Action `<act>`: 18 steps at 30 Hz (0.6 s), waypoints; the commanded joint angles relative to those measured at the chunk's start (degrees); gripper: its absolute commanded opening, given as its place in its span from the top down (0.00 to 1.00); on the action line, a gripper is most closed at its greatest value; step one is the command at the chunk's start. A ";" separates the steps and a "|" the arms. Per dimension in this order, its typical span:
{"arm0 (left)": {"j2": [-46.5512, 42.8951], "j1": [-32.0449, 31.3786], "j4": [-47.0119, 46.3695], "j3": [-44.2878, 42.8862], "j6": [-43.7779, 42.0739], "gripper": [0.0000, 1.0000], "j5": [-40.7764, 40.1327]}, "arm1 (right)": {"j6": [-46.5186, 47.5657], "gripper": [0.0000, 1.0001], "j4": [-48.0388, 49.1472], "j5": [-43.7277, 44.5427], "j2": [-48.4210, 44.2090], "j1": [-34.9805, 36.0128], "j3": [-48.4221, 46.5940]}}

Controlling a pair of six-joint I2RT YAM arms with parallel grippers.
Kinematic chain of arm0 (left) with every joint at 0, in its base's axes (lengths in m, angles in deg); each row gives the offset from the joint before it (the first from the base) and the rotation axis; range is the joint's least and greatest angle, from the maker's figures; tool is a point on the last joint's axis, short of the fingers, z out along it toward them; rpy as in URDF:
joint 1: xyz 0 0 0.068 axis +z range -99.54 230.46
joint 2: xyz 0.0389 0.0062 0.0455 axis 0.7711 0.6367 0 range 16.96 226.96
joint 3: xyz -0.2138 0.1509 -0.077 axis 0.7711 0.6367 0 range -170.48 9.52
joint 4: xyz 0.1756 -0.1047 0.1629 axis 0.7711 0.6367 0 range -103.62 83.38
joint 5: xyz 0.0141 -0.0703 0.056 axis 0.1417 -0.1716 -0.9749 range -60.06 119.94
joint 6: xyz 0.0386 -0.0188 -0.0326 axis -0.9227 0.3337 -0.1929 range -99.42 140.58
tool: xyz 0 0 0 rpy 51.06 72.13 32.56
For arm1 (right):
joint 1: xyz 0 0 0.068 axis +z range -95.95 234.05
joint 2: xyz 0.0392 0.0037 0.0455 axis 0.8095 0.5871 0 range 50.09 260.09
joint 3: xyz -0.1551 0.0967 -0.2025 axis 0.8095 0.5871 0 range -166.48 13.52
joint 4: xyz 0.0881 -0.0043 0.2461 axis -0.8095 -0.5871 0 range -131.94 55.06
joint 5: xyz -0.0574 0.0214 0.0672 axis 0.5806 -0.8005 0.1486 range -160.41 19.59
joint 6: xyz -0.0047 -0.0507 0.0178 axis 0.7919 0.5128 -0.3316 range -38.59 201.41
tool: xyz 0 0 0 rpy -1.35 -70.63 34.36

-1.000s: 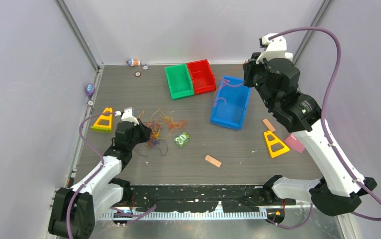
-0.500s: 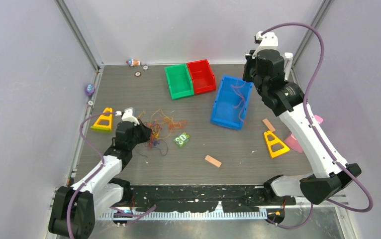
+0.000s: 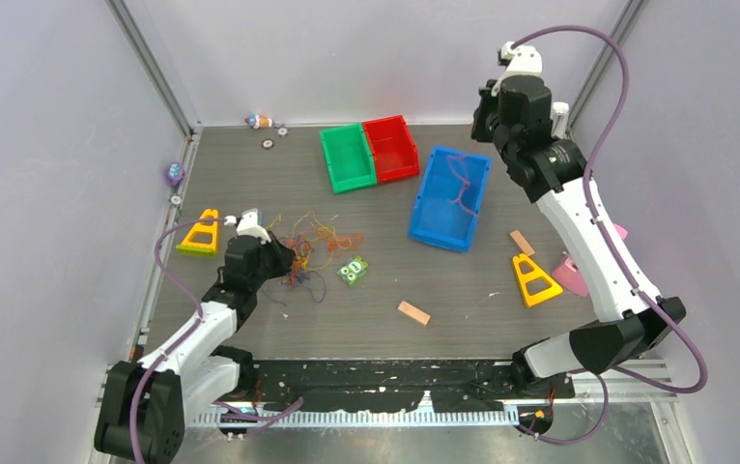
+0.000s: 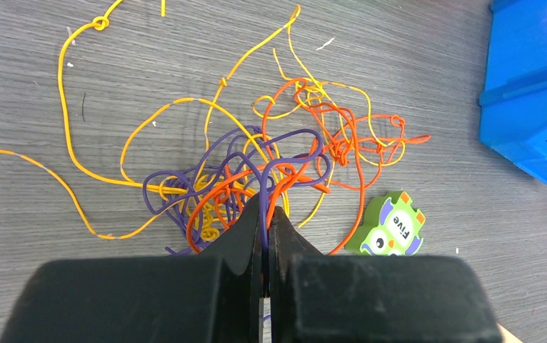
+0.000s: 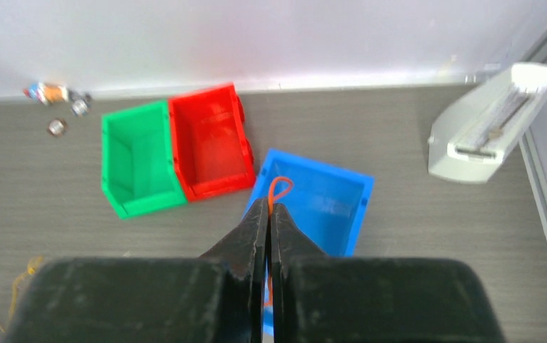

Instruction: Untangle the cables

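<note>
Right wrist, orange cable (image 5: 279, 187) — lengthwise between fingers (image 5: 253, 229)

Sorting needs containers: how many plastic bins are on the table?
3: green bin and red bin side by side at the far edge; blue bin to their right, slightly nearer. None seem hidden.

Cables (image 3: 313, 244): loose knot of thin orange-red, yellow and purple wires, flat on the table (image 3: 250, 174), left-centre of the top view. Left wrist view: purple and orange loops interlocked mid-frame, yellow strands trailing to upper left. Strands run into the closed left gripper (image 4: 265, 209). Separate orange strand (image 5: 279, 189) loops out of the closed right gripper (image 5: 269, 209), mid-frame.
</note>
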 commanded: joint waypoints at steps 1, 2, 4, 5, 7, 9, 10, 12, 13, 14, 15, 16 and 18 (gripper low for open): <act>0.13 0.27 -2.98 -1.84 0.01 1.00 0.38 | 0.22 0.95 1.52 -0.14 -0.13 -0.28 -8.15; 0.11 0.26 -3.02 -1.85 0.04 1.00 0.36 | 0.33 0.95 1.32 -0.07 0.24 -0.29 -9.59; 0.25 0.27 -3.11 -1.87 0.02 1.00 0.33 | 0.53 0.95 0.75 -0.01 0.51 -0.29 -11.62; 0.34 0.27 -3.12 -1.82 0.06 1.00 0.39 | 0.61 0.95 0.45 -0.02 0.63 -0.29 -12.25; 0.51 0.27 -3.28 -1.82 0.08 1.00 0.42 | 0.55 0.95 0.05 -0.08 1.04 -0.29 -14.52; 0.71 0.27 -3.30 -1.95 0.13 1.00 0.59 | 0.55 0.95 -0.68 -0.46 1.60 -0.29 -16.87; 0.74 0.27 -3.29 -1.95 0.12 1.00 0.64 | 0.57 0.95 -1.10 -0.59 2.30 -0.29 -18.74; 0.67 0.27 -3.28 -2.08 0.02 1.00 0.69 | 0.64 0.94 -2.72 -1.02 3.65 -0.29 -22.02; 0.65 0.27 -3.17 -2.09 0.00 1.00 0.62 | 0.58 0.95 -3.66 -1.33 4.04 -0.29 -23.39; 0.57 0.27 -3.06 -2.13 -0.13 1.00 0.57 | 0.67 0.95 -4.01 -1.42 4.61 -0.31 -23.59; 0.43 0.27 -2.97 -2.13 -0.17 1.00 0.44 | 0.60 0.95 -4.04 -1.65 4.90 -0.30 -23.32; 0.31 0.27 -2.91 -2.02 -0.13 1.00 0.38 | 0.61 0.95 -3.95 -1.71 4.98 -0.29 -22.98; 0.21 0.27 -2.98 -1.96 -0.16 1.00 0.32 | 0.34 0.94 -3.44 -1.77 5.01 -0.35 -21.04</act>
